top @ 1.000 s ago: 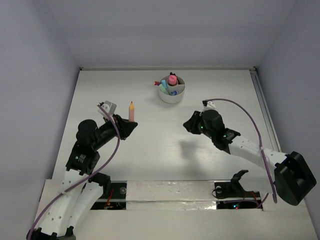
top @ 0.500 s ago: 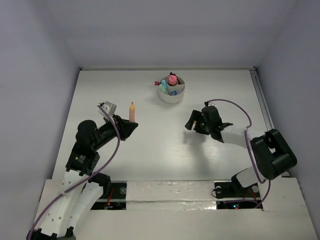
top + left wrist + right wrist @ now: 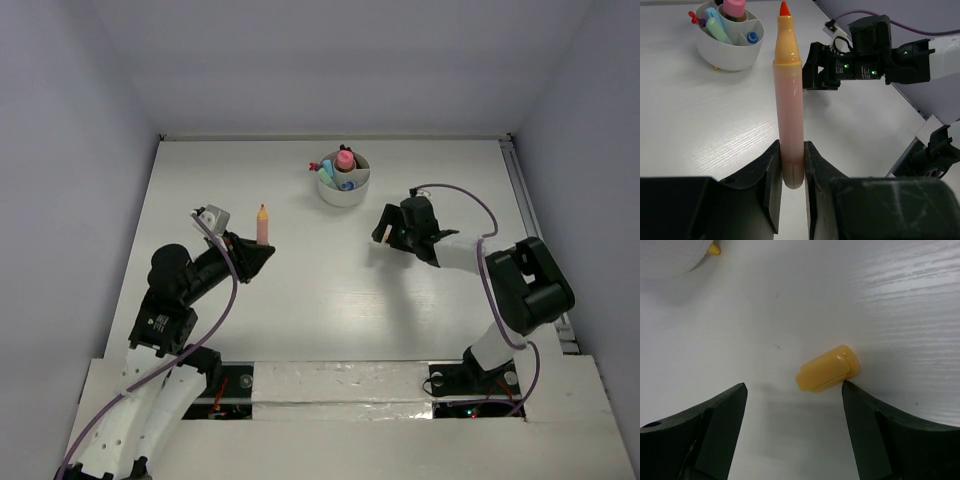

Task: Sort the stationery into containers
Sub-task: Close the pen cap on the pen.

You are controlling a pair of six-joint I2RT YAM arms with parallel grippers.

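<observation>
The right arm has folded in over the last second. In the top view its elbow, which was far out at the lower right, now sits nearer the centre right, and the right gripper [image 3: 384, 231] has crept up the frame toward the cup [image 3: 343, 195].

The wrist view shows where that leaves it. The jaws stand wide apart, either side of a short yellow cap [image 3: 827, 369] lying on its side on the surface [image 3: 900, 300]. The finger at the right of the frame touches or nearly touches the cap's lower right edge, while the other is well apart, and nothing is gripped yet. A sliver of the cup's wall fills the upper left corner of that view, so the cap lies near the cup but outside it.

I judge the arm is lined up to pick the cap. Because the cap sits off-centre toward one finger, closing may nudge or roll it.

The left gripper [image 3: 791, 145] is clamped narrow on the lower end of the marker [image 3: 789, 100], which stands upright with its red tip bare. It is left of centre in the top view, below-left of the cup. Against the earlier frames the marker has hardly moved, and the cup's contents look the same
</observation>
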